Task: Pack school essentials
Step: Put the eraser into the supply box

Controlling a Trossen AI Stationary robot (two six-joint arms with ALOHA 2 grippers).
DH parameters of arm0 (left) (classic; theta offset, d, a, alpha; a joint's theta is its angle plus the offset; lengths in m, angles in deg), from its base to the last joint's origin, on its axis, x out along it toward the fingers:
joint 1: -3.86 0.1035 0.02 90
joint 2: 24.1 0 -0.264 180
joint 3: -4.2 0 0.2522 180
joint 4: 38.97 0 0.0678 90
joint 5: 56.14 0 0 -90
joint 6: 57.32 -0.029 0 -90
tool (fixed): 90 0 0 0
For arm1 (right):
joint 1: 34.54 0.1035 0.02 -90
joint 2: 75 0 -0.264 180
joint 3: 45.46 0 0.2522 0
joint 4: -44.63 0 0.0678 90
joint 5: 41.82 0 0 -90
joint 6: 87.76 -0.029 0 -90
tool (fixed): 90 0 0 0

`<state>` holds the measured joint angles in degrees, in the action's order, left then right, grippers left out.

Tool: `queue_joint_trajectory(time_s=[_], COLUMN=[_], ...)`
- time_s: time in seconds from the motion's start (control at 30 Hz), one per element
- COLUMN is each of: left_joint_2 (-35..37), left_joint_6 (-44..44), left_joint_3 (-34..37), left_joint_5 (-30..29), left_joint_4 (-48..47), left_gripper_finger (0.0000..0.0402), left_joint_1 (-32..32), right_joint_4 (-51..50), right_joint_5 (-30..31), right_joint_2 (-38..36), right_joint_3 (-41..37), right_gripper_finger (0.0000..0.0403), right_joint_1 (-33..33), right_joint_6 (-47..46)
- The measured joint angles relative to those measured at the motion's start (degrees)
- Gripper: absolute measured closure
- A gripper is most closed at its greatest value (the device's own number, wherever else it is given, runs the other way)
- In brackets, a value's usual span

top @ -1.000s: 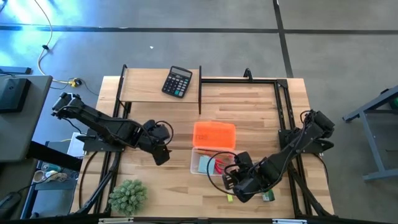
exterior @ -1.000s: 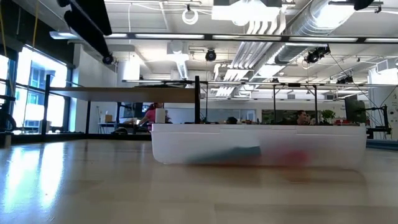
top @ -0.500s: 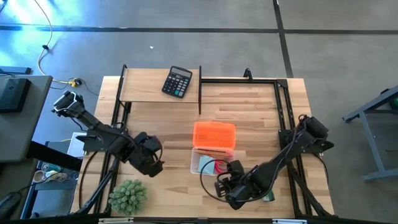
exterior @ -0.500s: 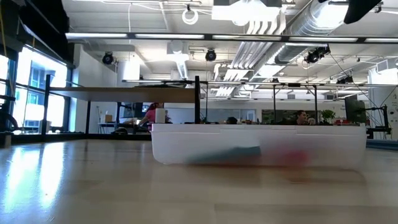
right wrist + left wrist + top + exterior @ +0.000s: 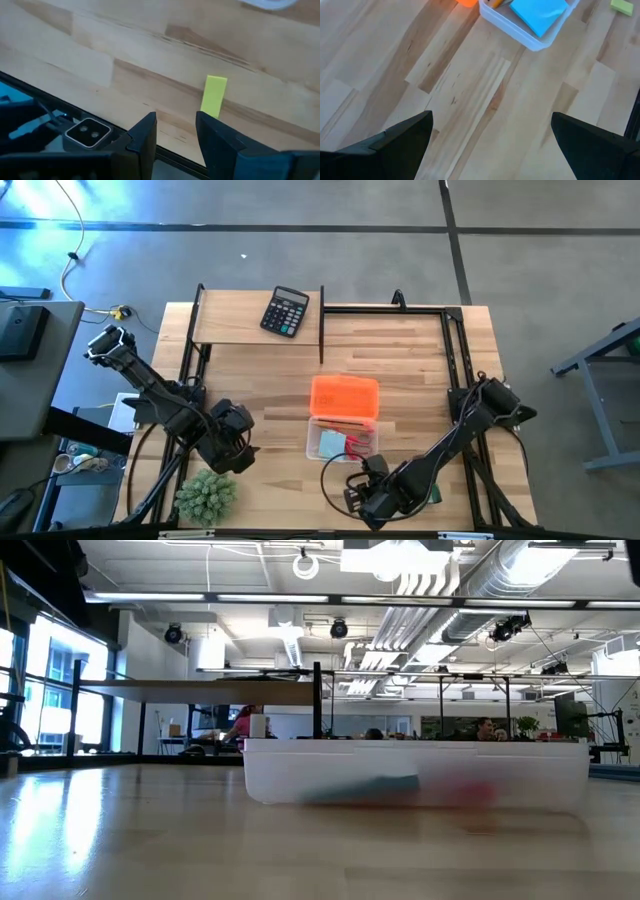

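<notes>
A clear plastic box (image 5: 340,442) stands near the table's front middle. In it lie a light-blue notepad (image 5: 538,12) and red-handled scissors (image 5: 358,446). Its orange lid (image 5: 344,397) lies just behind it. A tiny yellow block (image 5: 214,93) lies flat on the wood near the front edge. My right gripper (image 5: 175,132) hovers close by it, open by a narrow gap, with nothing between the fingers. In the high view my right gripper (image 5: 360,498) sits in front of the box. My left gripper (image 5: 232,450) hangs wide open over bare wood, left of the box.
A black calculator (image 5: 285,311) lies on the raised shelf at the back. A spiky green plant (image 5: 206,494) stands at the front left corner, close to my left gripper. A green packet (image 5: 432,496) lies at the front right. Black frame rails run along both sides.
My left gripper has swung toward the near left, away from the box and toward the plant, staying wide open. My right gripper has moved down and toward the near edge, from over the box's front to the wood in front of it.
</notes>
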<state>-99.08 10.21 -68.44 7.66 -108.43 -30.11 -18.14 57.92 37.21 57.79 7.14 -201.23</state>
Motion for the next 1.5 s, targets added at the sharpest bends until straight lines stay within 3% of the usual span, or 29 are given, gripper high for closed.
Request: queue_joint_trajectory(time_s=[0.57,1.5], left_joint_2=[0.00,-0.02], left_joint_6=[-0.66,-1.18], left_joint_3=[0.01,0.00], left_joint_5=[0.00,0.04], left_joint_4=[-0.02,0.00], left_gripper_finger=[0.0005,0.0005], left_joint_1=[0.08,0.06], right_joint_4=[-0.02,-0.87], right_joint_5=[-2.81,-1.44], right_joint_2=[5.23,9.13], right_joint_3=[0.00,0.00], right_gripper_finger=[0.0274,0.0274], right_joint_1=[0.46,0.47], right_joint_6=[-3.54,-4.62])
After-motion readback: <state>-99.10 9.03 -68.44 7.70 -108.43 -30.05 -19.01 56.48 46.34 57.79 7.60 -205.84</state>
